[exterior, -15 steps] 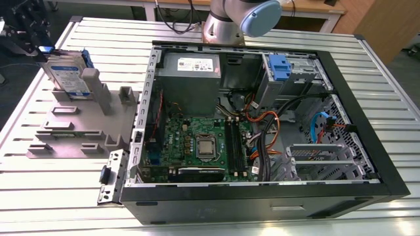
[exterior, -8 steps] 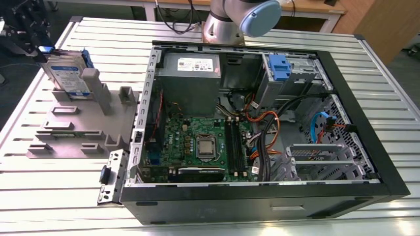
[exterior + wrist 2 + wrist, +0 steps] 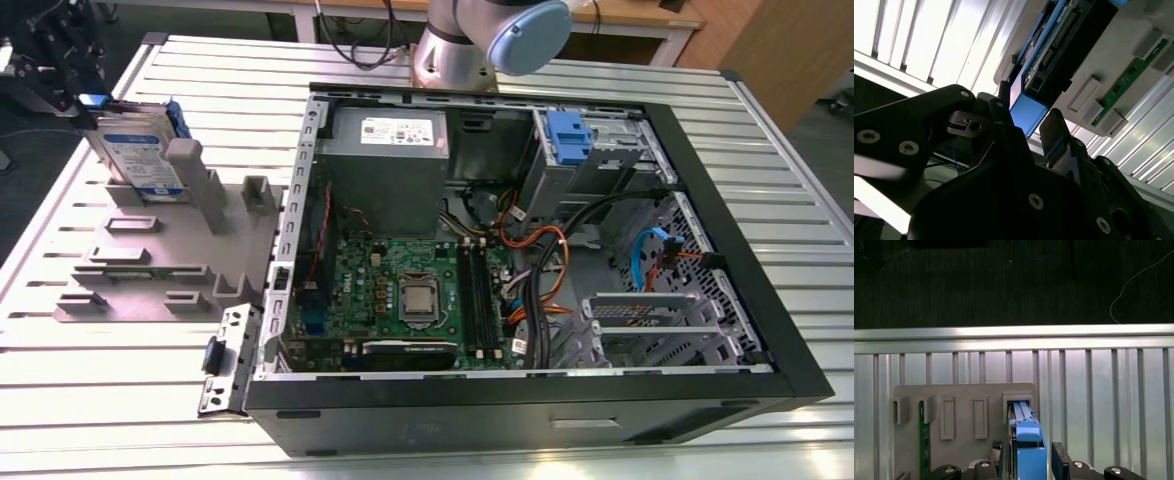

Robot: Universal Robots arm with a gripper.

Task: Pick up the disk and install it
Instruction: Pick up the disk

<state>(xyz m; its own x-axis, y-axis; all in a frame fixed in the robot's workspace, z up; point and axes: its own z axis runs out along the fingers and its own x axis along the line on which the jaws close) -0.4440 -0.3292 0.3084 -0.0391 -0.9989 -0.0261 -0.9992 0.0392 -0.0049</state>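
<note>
One flat rectangular silver-grey disk point(image 3: 138, 152), with a white-and-blue label and a blue plastic bracket around it, stands upright on its edge in a slot of one grey plastic holder point(image 3: 147, 270). This holder lies on the ribbed silver metal worktop point(image 3: 747, 150), at the exterior view's left, just beside the one open black computer case point(image 3: 534, 400).

One black hand point(image 3: 1026, 456) of the robot arm is at the top end of the disk. In the first wrist view its two fingers point(image 3: 1059, 460) are apart, one on each side of the blue bracket. A narrow gap shows between the bracket and the finger on one side, so the hand is not clamped on the disk. The second wrist view shows the same: two dark fingers with the blue end of the bracket between them.

One narrow green circuit board point(image 3: 924, 440) stands in another slot of the holder, well apart from the disk. The slots between them hold nothing.

Inside the case, the exterior view shows one large grey metal box with a white sticker point(image 3: 387, 170), one green main board point(image 3: 400, 280) below it, and one blue plastic latch point(image 3: 567, 135) on the drive cage at the far corner.
</note>
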